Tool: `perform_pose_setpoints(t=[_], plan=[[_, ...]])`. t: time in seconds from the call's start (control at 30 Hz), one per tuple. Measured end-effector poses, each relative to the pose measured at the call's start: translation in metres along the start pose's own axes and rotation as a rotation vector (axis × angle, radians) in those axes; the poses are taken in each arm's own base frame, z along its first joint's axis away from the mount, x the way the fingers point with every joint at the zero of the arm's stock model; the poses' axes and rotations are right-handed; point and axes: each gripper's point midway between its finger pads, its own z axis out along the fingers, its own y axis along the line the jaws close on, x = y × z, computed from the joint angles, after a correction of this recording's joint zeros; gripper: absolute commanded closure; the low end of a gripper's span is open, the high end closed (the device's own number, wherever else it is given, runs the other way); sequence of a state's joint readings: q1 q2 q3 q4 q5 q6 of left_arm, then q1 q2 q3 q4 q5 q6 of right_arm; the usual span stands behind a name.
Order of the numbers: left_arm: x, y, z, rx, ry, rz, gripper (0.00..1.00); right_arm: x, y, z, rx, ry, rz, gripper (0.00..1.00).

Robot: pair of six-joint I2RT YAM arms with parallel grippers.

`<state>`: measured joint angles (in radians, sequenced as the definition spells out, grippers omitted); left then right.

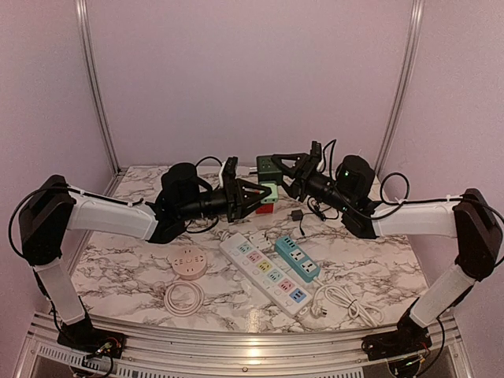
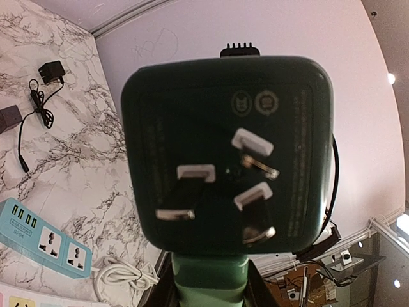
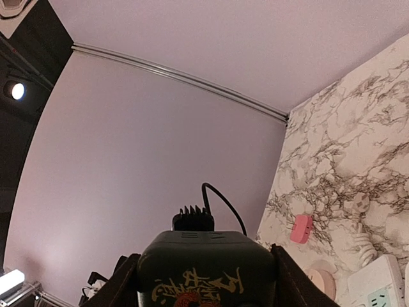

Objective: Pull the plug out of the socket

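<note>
A dark green cube socket (image 1: pixel 269 167) is held in the air over the back middle of the table. My right gripper (image 1: pixel 277 170) is shut on it; its gold-printed face shows between my fingers in the right wrist view (image 3: pixel 204 268). In the left wrist view the cube (image 2: pixel 227 150) fills the frame, with bare metal prongs (image 2: pixel 195 173) facing the camera. My left gripper (image 1: pixel 264 195) is shut on a light green block (image 2: pixel 208 281) right below the cube. I cannot tell whether they touch.
On the marble table lie a white power strip (image 1: pixel 264 272), a blue power strip (image 1: pixel 297 258), a round beige socket (image 1: pixel 189 261), a coiled white cable (image 1: pixel 183 299), another white cable (image 1: pixel 339 299) and a small black adapter (image 1: pixel 297 214). A pink plug (image 3: pixel 300 228) lies near the beige socket.
</note>
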<state>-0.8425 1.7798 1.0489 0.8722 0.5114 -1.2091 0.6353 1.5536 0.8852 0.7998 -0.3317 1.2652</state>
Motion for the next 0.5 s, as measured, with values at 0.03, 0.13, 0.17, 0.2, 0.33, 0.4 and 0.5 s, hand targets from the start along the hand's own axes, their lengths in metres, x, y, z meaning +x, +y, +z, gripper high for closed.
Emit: perform_pose_setpoints(t=[0.03, 0.13, 0.17, 0.2, 0.33, 0.4, 0.5], plan=[[0.0003, 0.0002, 0.0, 0.0, -0.003, 0.002, 1.0, -0.0001, 0.0001, 0.0, 0.0, 0.0, 0.0, 0.92], [0.001, 0.0013, -0.0005, -0.001, -0.008, 0.008, 1.0, 0.0001, -0.0003, -0.0001, 0.0, 0.003, 0.0, 0.92], [0.0016, 0.0016, -0.0004, -0.001, -0.01, 0.012, 1.0, 0.0003, -0.0003, -0.0001, 0.0, 0.004, 0.0, 0.92], [0.002, 0.0018, -0.0005, -0.002, -0.011, 0.015, 1.0, 0.0006, -0.0003, -0.0001, 0.0, 0.005, 0.0, 0.92], [0.0035, 0.0018, -0.0018, -0.004, -0.013, 0.024, 1.0, 0.0021, -0.0003, -0.0001, -0.001, 0.014, 0.002, 0.93], [0.0036, 0.0019, -0.0018, -0.005, -0.013, 0.027, 1.0, 0.0024, -0.0001, -0.0001, -0.001, 0.015, 0.004, 0.93], [0.0037, 0.0018, -0.0015, -0.005, -0.016, 0.032, 1.0, 0.0022, 0.0001, -0.0002, -0.003, 0.014, 0.01, 0.93]])
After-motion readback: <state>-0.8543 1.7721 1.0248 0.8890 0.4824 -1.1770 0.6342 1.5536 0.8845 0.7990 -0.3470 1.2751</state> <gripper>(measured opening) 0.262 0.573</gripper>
